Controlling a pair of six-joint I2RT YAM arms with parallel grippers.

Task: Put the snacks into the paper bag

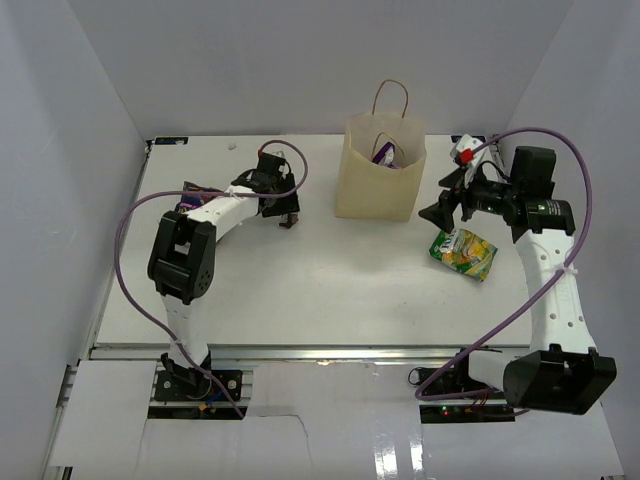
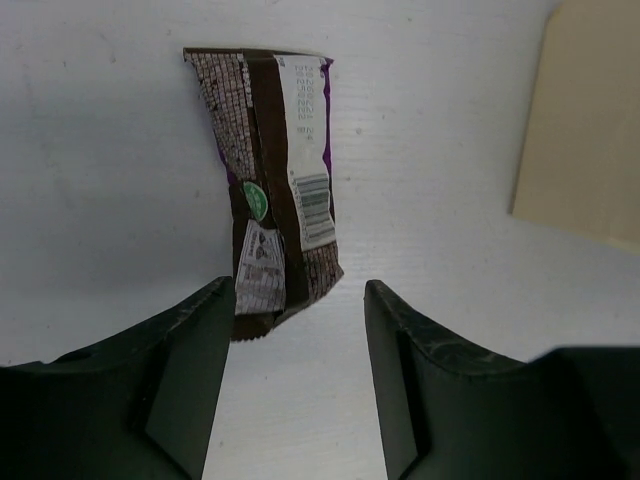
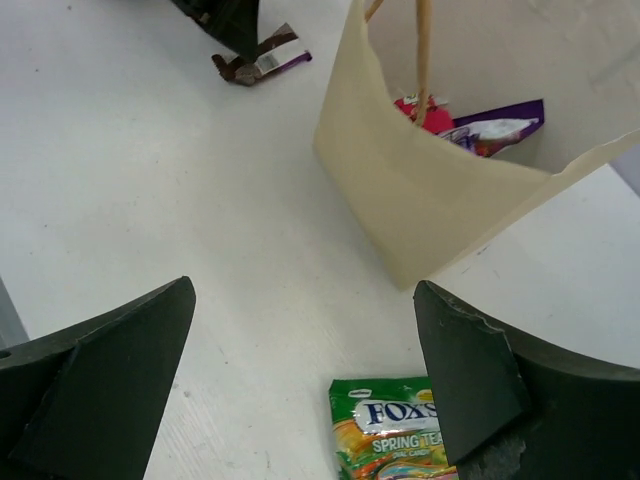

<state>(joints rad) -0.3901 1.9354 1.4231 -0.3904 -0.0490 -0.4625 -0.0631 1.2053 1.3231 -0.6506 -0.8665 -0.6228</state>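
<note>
The white table (image 1: 300, 300) carries a tan paper bag (image 1: 380, 180), which stands upright at the far side between the two arms with its mouth open. Inside it the right wrist view shows a purple packet (image 3: 500, 128) and a pink packet (image 3: 425, 112), both lying low behind the near wall. One handle (image 3: 425, 50) of the bag crosses in front of them. Behind the left arm some dark packets (image 1: 188, 203) lie on the table, mostly covered by the arm, so I cannot tell how many there are.

The left gripper (image 2: 300, 300) is low over the table, well to the side of the bag. Its jaws are apart at a middle width. A brown packet (image 2: 275, 190) lies flat on the table with its back side up. Its near end reaches just into the gap, close to one finger (image 2: 190, 380), and the rest of it stretches away in front of the fingertips. Whether that finger touches it, I cannot tell.

The right gripper (image 3: 305, 290) hangs beside the bag with its jaws wide and nothing between them. A green-yellow packet (image 3: 395, 440) lies flat on the table, near the bag but apart from it. It is below the gap, closer to one finger (image 3: 500, 380).
</note>
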